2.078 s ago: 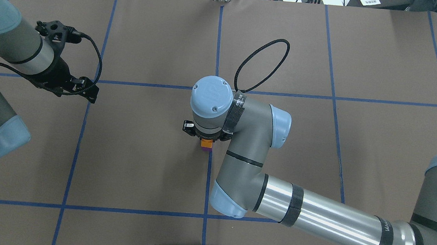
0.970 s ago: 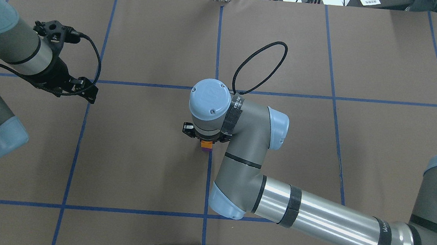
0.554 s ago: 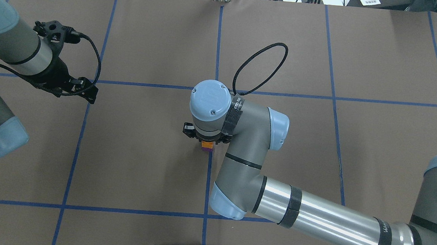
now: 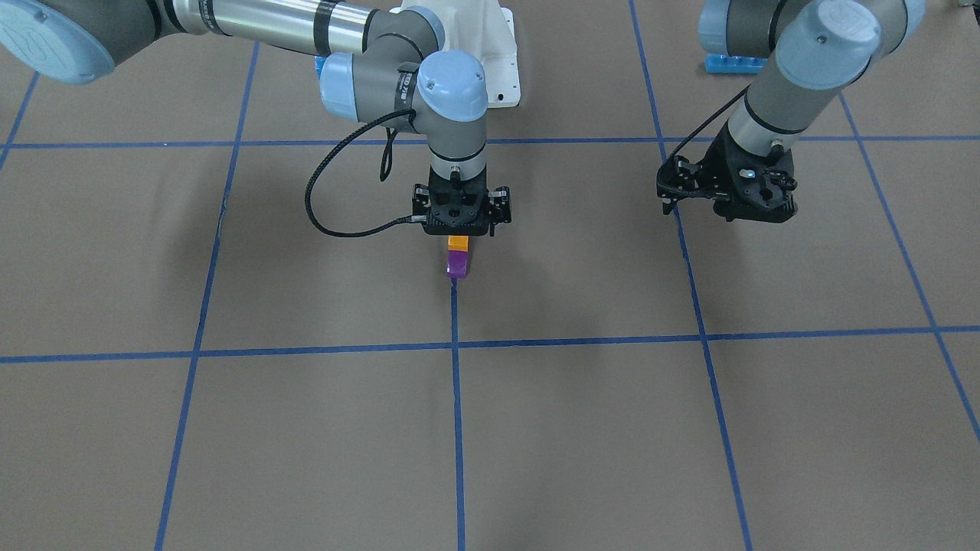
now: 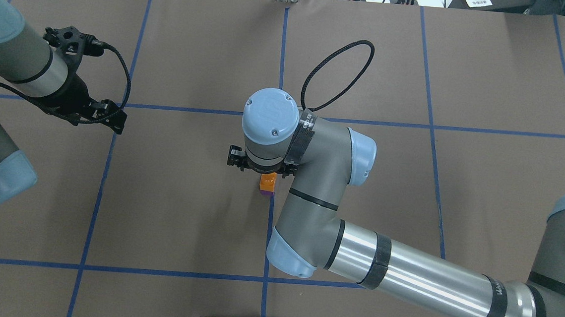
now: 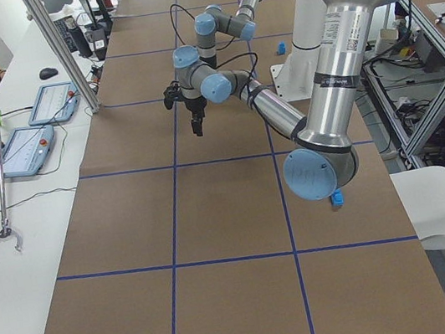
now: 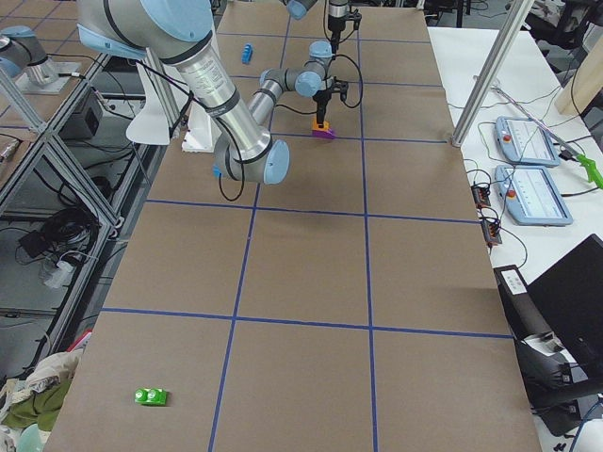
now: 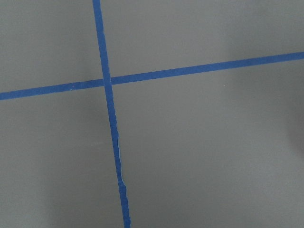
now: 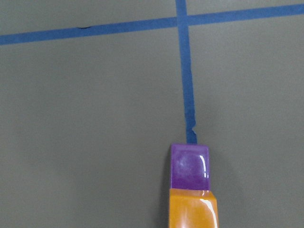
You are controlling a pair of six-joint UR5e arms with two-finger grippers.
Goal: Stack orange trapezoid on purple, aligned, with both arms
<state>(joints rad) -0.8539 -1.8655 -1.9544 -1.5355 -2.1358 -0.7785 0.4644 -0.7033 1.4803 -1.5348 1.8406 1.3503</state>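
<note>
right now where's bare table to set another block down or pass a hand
Bare: the row of squares on the operators' side of the table, and the square between the purple and the left gripper. Crowded: the centre, where the right gripper hangs just over the orange trapezoid stacked on the purple.

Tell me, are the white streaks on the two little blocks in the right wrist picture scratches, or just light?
Just light, most likely: in the right wrist view, bright streaks sit on the glossy purple block and on the orange block, which the frame's bottom edge cuts off. In the front-facing view, soft, blurry shadows lie on the table.
</note>
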